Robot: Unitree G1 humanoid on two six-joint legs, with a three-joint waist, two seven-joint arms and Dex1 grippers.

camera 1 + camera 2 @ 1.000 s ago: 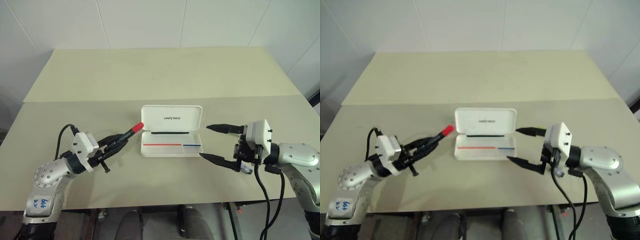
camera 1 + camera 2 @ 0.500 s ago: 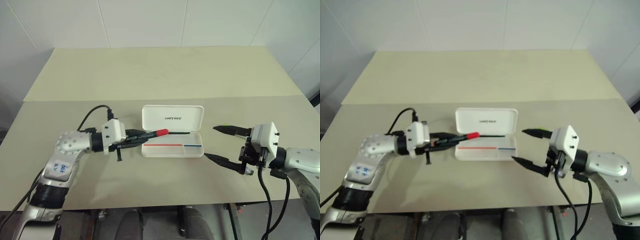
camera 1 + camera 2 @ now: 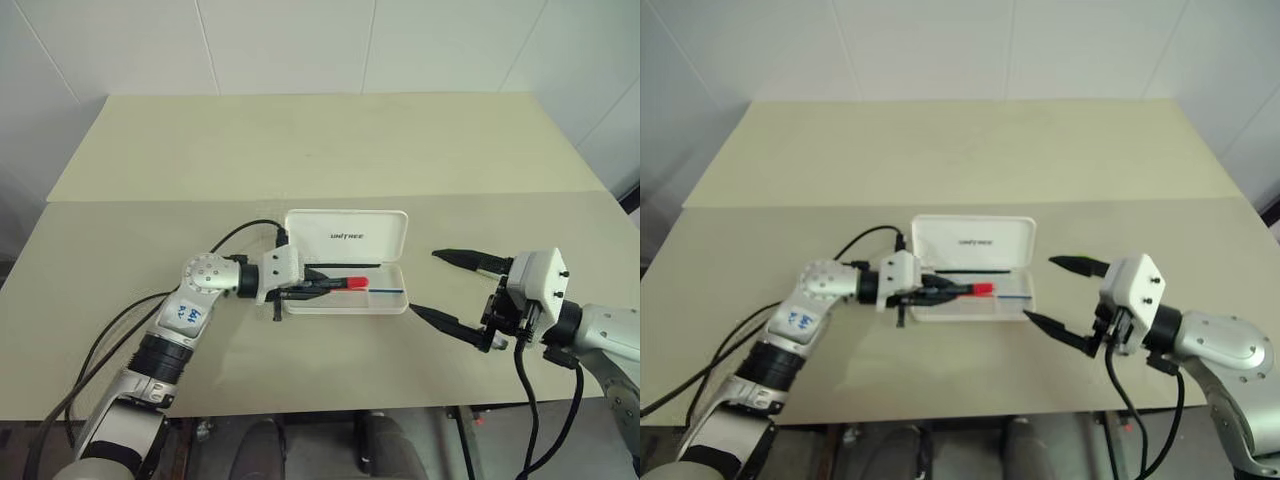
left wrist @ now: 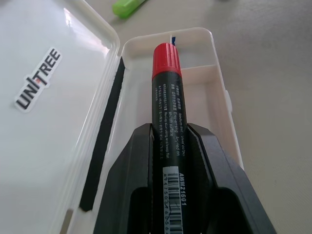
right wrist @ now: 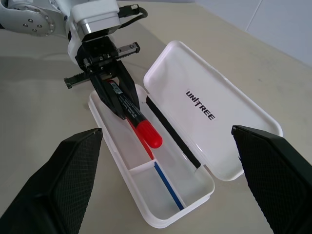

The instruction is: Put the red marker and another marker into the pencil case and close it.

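Over the open tray of the white plastic pencil case (image 3: 345,290), the left gripper (image 3: 322,284) is held with its two black fingers clamped on the black barrel of the red marker (image 3: 345,284), a slim pen with a bright red cap. The cap is pointed along the tray toward the small end compartment, and whether the pen touches the tray floor cannot be told. The case lies on the pale beige table (image 3: 320,150) with its lid, marked with a dark logo, hinged back. The right gripper (image 3: 448,288) is kept just beside the case's right end, its jaws spread wide with nothing between them. The lime-green cap of another marker (image 4: 127,7) is seen on the table beyond the case. Compared with a second ago, the left gripper has been carried rightward from beside the case to above its tray, while the right gripper has barely shifted.
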